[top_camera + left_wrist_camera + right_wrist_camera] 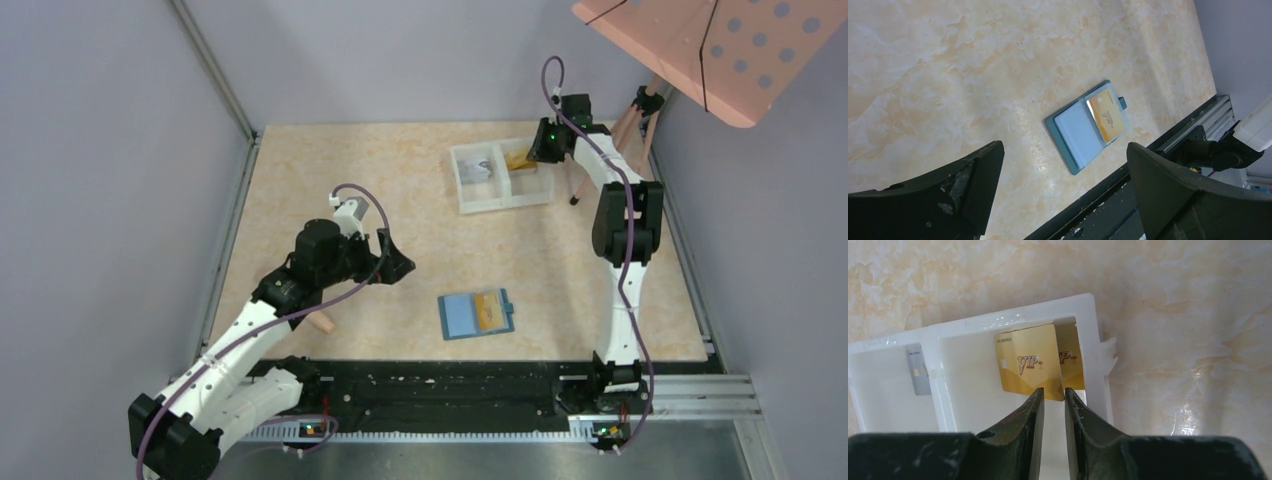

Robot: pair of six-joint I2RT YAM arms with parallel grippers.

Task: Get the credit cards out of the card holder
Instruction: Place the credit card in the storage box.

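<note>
The teal card holder point(476, 315) point(1075, 135) lies open on the table near the front edge, with one gold credit card point(490, 311) point(1108, 119) in its right pocket. My left gripper point(395, 255) point(1064, 150) hovers to its left, wide open and empty. My right gripper point(540, 150) point(1053, 390) is over the right compartment of the white tray point(465, 185) point(1088, 305), its jaws a narrow gap apart with nothing between them. Just past its tips a gold card point(1028, 365) lies on another gold card point(1070, 365). A grey card point(918, 372) lies in the left compartment.
A pink perforated board point(700, 40) on a tripod overhangs the back right corner, close to the right arm. A black rail point(450, 385) runs along the near edge just below the card holder. Grey walls close in the table on the left and at the back.
</note>
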